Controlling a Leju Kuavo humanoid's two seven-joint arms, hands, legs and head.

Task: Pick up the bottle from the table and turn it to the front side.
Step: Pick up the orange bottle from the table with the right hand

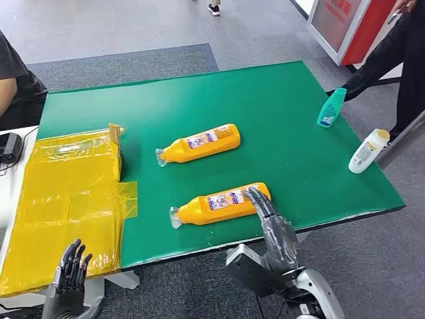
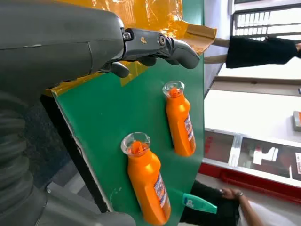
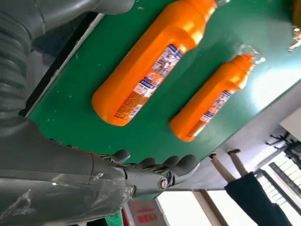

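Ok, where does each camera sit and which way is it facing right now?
Head view: high on the body, facing forward and down at the green table; left hand and right hand come in from below.
Left wrist view: behind the left hand, facing across the table.
Right wrist view: behind the right hand, close beside the near bottle.
All three share the near bottle and the far bottle.

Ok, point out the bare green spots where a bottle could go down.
Free: the far strip of the green table, and the stretch between the far orange bottle and the teal bottle. Crowded: the near edge, where the right hand meets the near orange bottle.
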